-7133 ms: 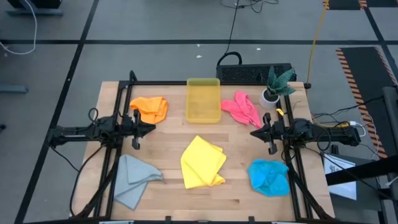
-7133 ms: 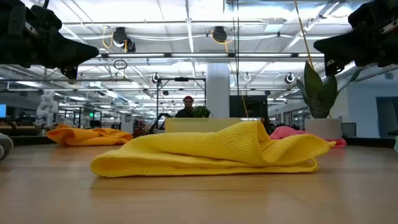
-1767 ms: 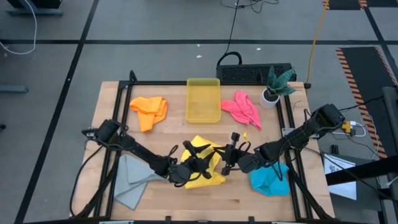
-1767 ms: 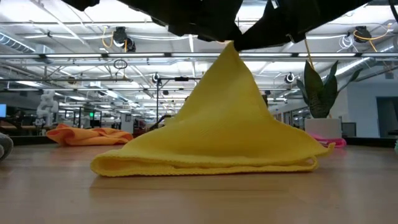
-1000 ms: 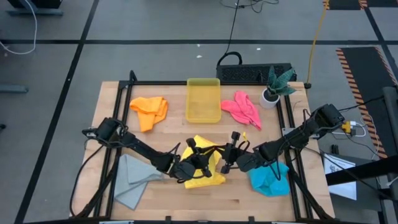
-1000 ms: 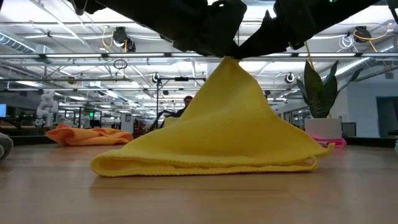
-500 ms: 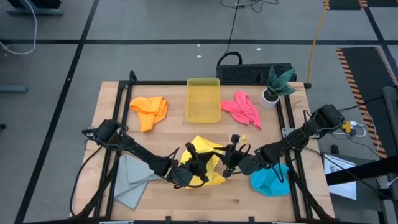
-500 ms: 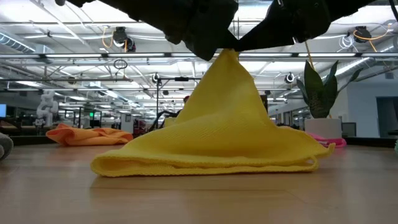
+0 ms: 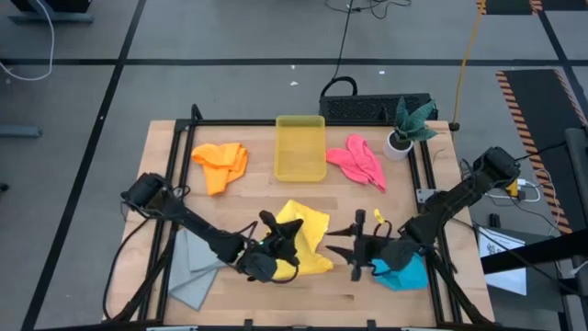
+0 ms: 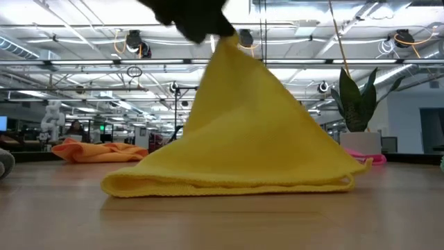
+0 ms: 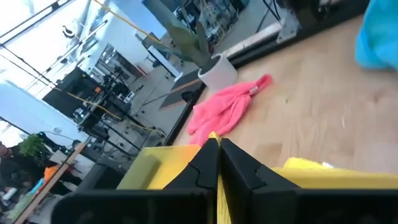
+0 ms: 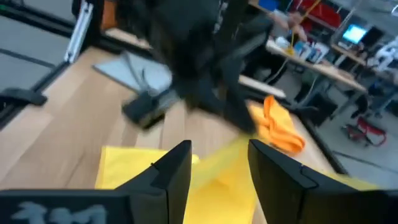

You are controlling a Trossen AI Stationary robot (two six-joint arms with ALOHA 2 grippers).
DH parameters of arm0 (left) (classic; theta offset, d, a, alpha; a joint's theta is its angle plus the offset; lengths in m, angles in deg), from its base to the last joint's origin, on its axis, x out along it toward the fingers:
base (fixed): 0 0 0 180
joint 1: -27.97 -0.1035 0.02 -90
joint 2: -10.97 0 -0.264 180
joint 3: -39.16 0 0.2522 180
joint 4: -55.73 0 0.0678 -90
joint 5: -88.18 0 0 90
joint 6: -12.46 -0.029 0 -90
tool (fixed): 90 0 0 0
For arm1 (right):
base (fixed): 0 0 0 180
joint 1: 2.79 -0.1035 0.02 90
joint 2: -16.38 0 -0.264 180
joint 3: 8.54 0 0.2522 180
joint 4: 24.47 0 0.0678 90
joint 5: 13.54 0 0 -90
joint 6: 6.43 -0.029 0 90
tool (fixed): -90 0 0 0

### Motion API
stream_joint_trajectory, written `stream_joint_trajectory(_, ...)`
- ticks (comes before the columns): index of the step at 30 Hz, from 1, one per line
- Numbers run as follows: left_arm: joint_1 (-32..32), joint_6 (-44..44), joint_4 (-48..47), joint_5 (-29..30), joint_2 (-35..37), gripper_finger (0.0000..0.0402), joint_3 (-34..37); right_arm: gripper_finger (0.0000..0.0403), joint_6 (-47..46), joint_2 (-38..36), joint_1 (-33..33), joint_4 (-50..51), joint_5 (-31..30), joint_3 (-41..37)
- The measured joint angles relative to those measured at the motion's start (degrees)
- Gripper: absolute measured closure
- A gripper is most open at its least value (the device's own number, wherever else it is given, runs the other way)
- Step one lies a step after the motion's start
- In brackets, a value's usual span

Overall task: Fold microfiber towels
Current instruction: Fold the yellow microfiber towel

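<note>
My left tool [image 9: 276, 250] was pinched shut on the yellow towel [image 9: 308, 241] and held one part of it up in a peak. The rest of that towel lay on the tabletop [image 9: 349, 285], its folded edge facing the near side. My right tool [image 9: 342, 250] was just beside the towel with its fingers [image 12: 177, 167] apart and nothing in them.

The orange towel [image 9: 220, 161] lay at the far left, and the pink towel [image 9: 360, 161] at the far right near the plant [image 9: 406, 127]. The grey towel [image 9: 193, 267] lay at the near left, partly under my left arm. The blue towel [image 9: 404, 269] lay at the near right, under my right arm. The yellow bin [image 9: 300, 147] sat at the far edge. There was bare wood between the bin and the yellow towel.
</note>
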Motion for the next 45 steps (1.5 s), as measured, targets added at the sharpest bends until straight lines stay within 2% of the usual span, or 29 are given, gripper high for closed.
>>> stream_joint_trajectory(4,4.4,-0.2,-1.4,-2.0,3.0,0.0396,-0.1,0.0255,-7.7,0.3,0.0,1.6,-0.2,-2.4)
stream_joint_trajectory(10,11.3,3.1,-9.6,-11.3,5.7,0.0387,-0.1,0.0246,-22.6,1.8,3.9,1.3,0.2,-9.1)
stream_joint_trajectory(14,14.9,10.3,-18.6,-16.3,5.7,0.0397,-0.1,0.0233,-28.8,3.4,7.6,1.5,7.6,-11.1)
stream_joint_trajectory(19,17.8,16.5,-25.6,-16.1,5.7,0.0388,-0.1,0.0219,-30.8,6.0,11.1,0.3,13.1,-11.2)
stream_joint_trajectory(24,19.7,16.4,-25.9,-15.5,5.7,0.0397,-0.1,0.0218,-31.3,7.3,14.1,-0.8,16.1,-11.2)
stream_joint_trajectory(32,21.1,16.1,-25.8,-12.6,5.7,0.0394,-0.1,0.0218,-34.5,9.8,19.3,-0.1,16.4,-11.2)
stream_joint_trajectory(35,21.1,16.1,-25.8,-12.6,5.7,0.0397,-0.1,0.0219,-34.3,11.2,20.8,-0.2,19.8,-11.2)
stream_joint_trajectory(39,21.1,16.4,-26.0,-12.6,5.7,0.0385,-0.1,0.0234,-34.0,13.5,21.9,-0.5,26.4,-11.2)
stream_joint_trajectory(45,21.1,16.6,-26.0,-12.6,5.7,0.0395,-0.1,0.0282,-33.4,17.5,22.9,-0.8,26.7,-11.2)
